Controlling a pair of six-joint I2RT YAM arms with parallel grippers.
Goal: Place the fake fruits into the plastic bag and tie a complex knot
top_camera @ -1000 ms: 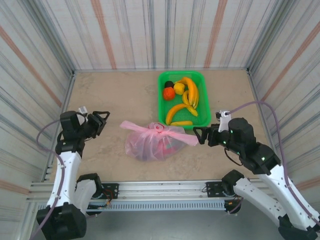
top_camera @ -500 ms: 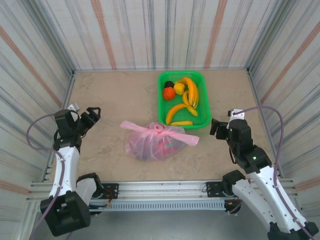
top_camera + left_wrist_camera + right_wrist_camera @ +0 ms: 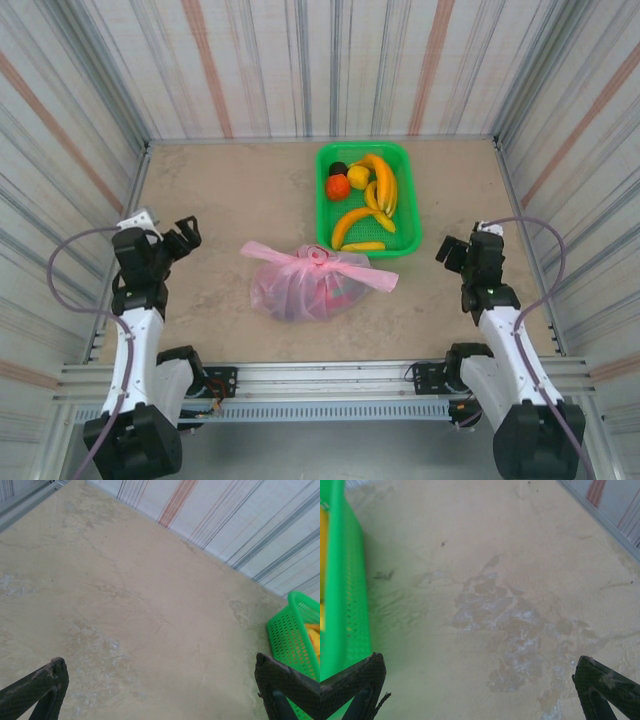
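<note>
Judging from how things lie, the knotting step looks finished or nearly so. The thin translucent pink plastic bag (image 3: 300, 288) rests on the beige stone-look table (image 3: 220, 190) between the 2 arms, just in front of the green plastic mesh basket (image 3: 365, 147). Its handles are gathered on top into a twisted knot (image 3: 318, 258), with 2 loose tails spreading left and right. Something reddish shows through the film, too blurred to name.

The packing looks incomplete, though. The glossy yellow toy bananas (image 3: 381, 186), a round orange fruit (image 3: 338, 187), a small yellow fruit (image 3: 358, 176) and a dark purple fruit (image 3: 339, 168) lie in the basket, not in the bag.

The left gripper (image 3: 186, 234) hangs over bare table well to the left of the bag, its 2 fingers spread wide with nothing between them. The right gripper (image 3: 450, 252) sits just beside the basket's right wall, equally spread and empty. Neither touches the bag.

If the knot is meant to be complex, the next move probably calls for each gripper to reach inward and pinch 1 tail. The thin, slippery film needs a firm, low grasp, and the 2 arms should pull evenly so the bag does not slide or tear.
</note>
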